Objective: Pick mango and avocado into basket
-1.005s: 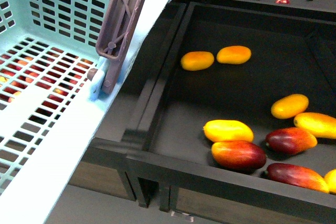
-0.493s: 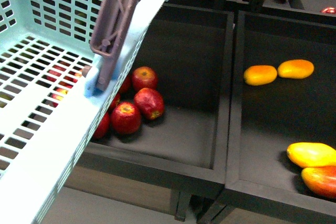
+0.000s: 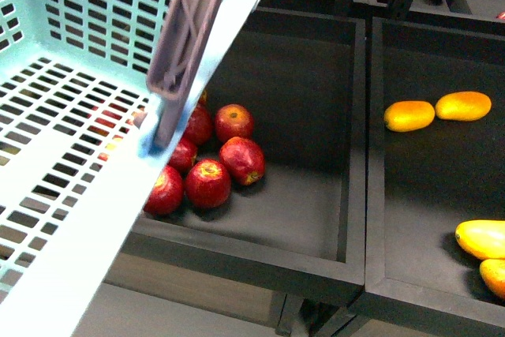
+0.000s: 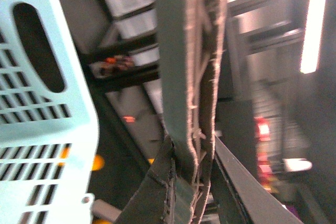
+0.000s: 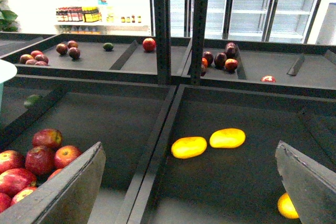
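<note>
The teal basket [image 3: 79,234] fills the left of the front view, hanging tilted, its grey-brown handle [image 3: 189,37] rising past the rim. My left gripper [image 4: 190,182] is shut on that handle [image 4: 178,51], with the basket wall [image 4: 42,103] beside it. Two mangoes [image 3: 409,115] [image 3: 462,105] lie side by side in the right bin, and another mango [image 3: 483,238] lies nearer. My right gripper [image 5: 186,182] hangs open and empty over that bin, short of the mango pair [image 5: 189,147] [image 5: 227,138]. A dark green fruit, seemingly the avocado [image 5: 108,46], lies in a far bin.
Red apples [image 3: 209,155] are heaped in the left black bin, partly under the basket. A raised divider [image 3: 359,155] separates the two bins. Dark red fruit [image 5: 220,59] lie in rear bins behind an upright post [image 5: 199,24].
The front view has swung left: the mango bin slid to the right edge and the apple bin came into view under the basket. The basket stays held.
</note>
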### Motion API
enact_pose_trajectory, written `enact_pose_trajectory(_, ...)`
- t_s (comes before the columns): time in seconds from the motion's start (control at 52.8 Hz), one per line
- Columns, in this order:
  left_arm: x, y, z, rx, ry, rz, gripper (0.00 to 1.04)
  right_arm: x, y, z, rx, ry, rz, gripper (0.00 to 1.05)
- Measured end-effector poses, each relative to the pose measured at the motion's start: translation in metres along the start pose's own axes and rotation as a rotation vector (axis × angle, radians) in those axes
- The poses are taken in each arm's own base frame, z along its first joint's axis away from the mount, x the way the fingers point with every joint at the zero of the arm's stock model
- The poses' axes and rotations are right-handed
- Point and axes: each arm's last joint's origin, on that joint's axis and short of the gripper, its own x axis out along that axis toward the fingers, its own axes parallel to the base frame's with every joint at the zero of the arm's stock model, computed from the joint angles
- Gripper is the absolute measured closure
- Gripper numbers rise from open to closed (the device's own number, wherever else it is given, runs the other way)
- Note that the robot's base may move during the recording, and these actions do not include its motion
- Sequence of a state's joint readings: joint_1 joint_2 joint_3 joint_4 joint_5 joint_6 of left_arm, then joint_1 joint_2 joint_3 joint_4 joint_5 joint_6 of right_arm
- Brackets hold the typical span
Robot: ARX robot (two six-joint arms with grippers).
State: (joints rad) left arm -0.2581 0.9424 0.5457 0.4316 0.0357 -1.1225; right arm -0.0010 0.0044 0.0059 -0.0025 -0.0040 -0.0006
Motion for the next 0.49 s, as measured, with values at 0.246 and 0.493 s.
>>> enact_pose_trajectory(0.246, 0.056, 0.011, -0.029, 0.932, 0.345, 0.114, 0.91, 0.0, 0.0, 0.0, 0.0, 0.0, -0.001, 0.08)
enact_pose_trajectory(0.493, 0.112, -0.005, -0.061, 0.735, 0.704, -0.228, 0.91, 0.0, 0.0, 0.0, 0.0, 0.0, -0.001, 0.08)
